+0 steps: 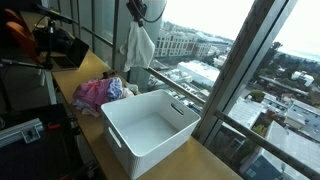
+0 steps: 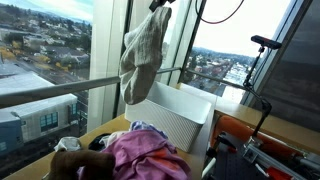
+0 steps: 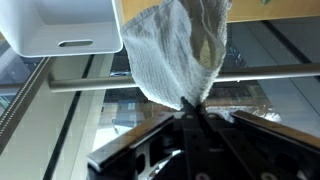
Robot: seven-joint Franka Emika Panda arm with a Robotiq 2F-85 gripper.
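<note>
High above the table my gripper point(image 1: 137, 12) point(image 2: 161, 5) point(image 3: 192, 103) is shut on a pale grey-white cloth point(image 1: 139, 45) point(image 2: 143, 58) point(image 3: 175, 55), which hangs limp from the fingertips. In the wrist view the cloth fans out from the pinched jaws. The cloth dangles over the back edge of the table, between a pile of pink and purple clothes point(image 1: 100, 93) point(image 2: 140, 155) and a white plastic bin point(image 1: 150, 128) point(image 2: 185, 120) point(image 3: 62, 25). The bin looks empty inside in an exterior view.
A wooden table point(image 1: 205, 160) runs along tall windows with a horizontal metal rail point(image 1: 185, 88) point(image 3: 100, 82). Black camera gear and an orange item point(image 1: 25, 40) stand at the far end. A tripod stand point(image 2: 262, 60) rises beside the bin.
</note>
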